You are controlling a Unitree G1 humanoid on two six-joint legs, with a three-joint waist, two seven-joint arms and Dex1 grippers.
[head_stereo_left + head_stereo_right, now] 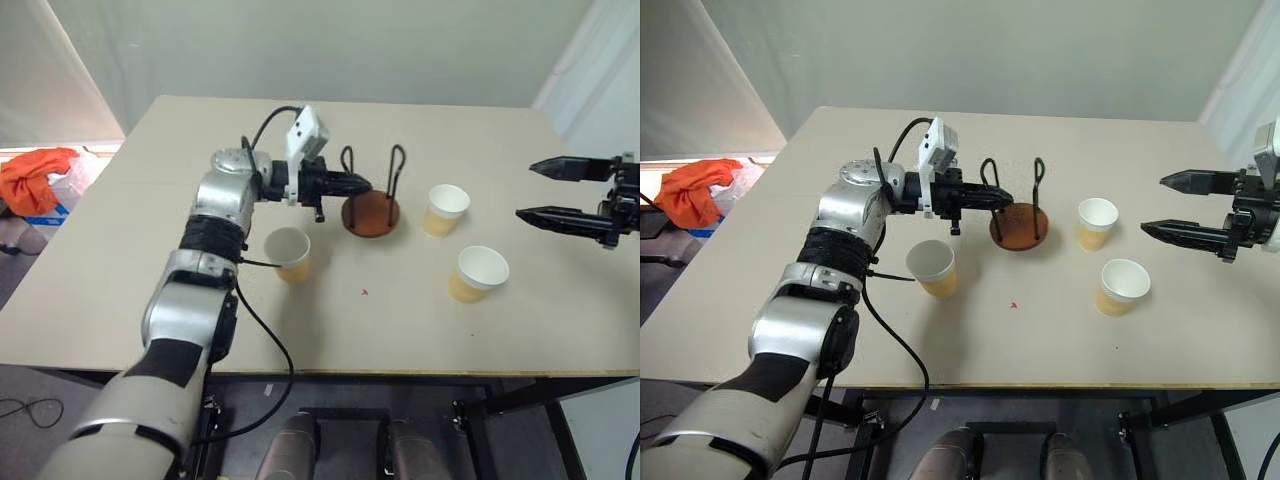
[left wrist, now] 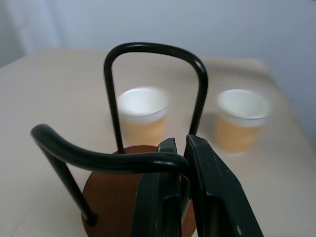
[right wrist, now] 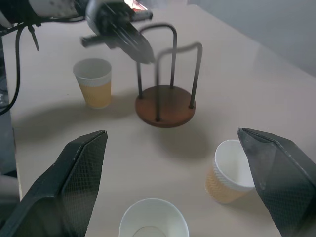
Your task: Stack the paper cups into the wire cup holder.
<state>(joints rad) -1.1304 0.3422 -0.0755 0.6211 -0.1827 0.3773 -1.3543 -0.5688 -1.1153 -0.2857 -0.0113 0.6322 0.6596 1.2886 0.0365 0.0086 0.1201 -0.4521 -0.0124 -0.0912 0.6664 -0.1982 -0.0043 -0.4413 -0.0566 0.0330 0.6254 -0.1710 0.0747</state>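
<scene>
The wire cup holder (image 1: 370, 213), a reddish-brown disc with two black wire loops, is at the table's middle. My left gripper (image 1: 358, 185) reaches in from the left and is shut on the top of the nearer loop (image 2: 123, 160). The base is lifted off the table. Three paper cups stand upright and apart: one (image 1: 289, 254) in front of my left hand, two (image 1: 445, 208) (image 1: 478, 273) right of the holder. My right gripper (image 1: 524, 190) hovers open and empty at the table's right edge, beyond those two cups.
The beige table (image 1: 150, 290) has its front edge near me and its right edge under my right gripper. An orange cloth (image 1: 35, 175) lies on the floor to the left. A small red mark (image 1: 364, 292) sits on the tabletop in front of the holder.
</scene>
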